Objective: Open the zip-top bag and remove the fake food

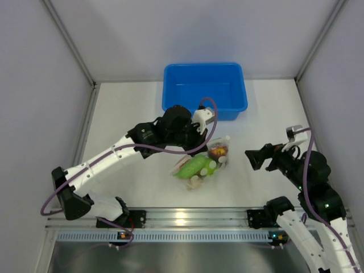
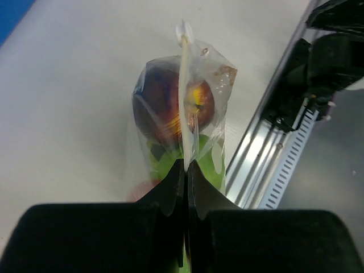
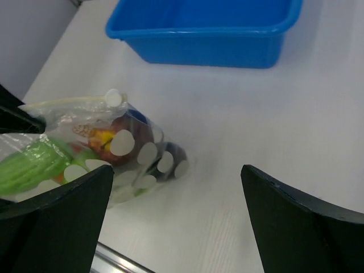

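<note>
You held your right end effector [image 3: 176, 170] wide open, apart from the zip-top bag [image 3: 102, 153] above the surface [image 3: 239, 125]; your left end effector [image 2: 186, 168] pinched its zip strip [image 2: 185, 102], fake food [image 1: 196, 166] sealed inside; opening looked barely begun, so the right likely needed to seize the white tab [image 3: 114, 98]; the blue bin [image 1: 205, 85] stood beyond.

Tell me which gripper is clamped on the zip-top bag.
The left gripper: it is shut on the zip-top bag at its top seal. The right gripper hangs open, apart from the bag.

the zip-top bag [image 1: 206, 161], fake food [image 1: 193, 167] inside, hangs before the bin [image 1: 205, 94].
</note>
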Tool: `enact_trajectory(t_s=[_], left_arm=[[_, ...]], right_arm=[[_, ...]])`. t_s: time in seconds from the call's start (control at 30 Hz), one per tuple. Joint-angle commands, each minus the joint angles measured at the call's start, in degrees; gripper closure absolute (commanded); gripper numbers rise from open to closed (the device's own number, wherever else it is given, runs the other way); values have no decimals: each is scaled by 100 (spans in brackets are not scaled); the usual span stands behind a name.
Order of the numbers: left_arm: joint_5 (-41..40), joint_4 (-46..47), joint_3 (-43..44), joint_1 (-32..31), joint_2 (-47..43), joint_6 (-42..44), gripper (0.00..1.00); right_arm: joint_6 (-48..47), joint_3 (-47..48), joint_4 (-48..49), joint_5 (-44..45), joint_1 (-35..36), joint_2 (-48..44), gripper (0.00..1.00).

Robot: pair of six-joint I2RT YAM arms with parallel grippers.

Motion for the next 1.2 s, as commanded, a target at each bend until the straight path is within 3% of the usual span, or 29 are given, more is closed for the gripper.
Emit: enact_trajectory(t_s=[0.0,0.27,0.37,0.57,0.67,0.7,0.93,1.17], left_arm=[[1213,111,-45,29,-516,564,100],[3647,111,-204,29,-1009,1355,100],[3948,111,-222,29,-1185,1444,100],[4643,111,-169,29,-1264,1497,100],[4766,111,-108,29,-1220,1471,100],[4792,111,-81,29,-1194,1462,100],[4907,111,16,29,-1176,1444,100],[4942,111,59,29,-1211,1444,100]], right_arm=[[-327,-119,818,-1725,63,-223,4],[-241,-190,1565,-4225,55,-144,7],[-117,-216,1733,-4438,64,-144,8],[550,-637,3155,-5657,55,-284,12],[604,-726,3543,-5818,64,-460,17],[613,-761,3622,-5801,64,-512,19],[824,-752,4212,-5853,64,-496,62],[885,-752,4317,-5809,64,-408,71]])
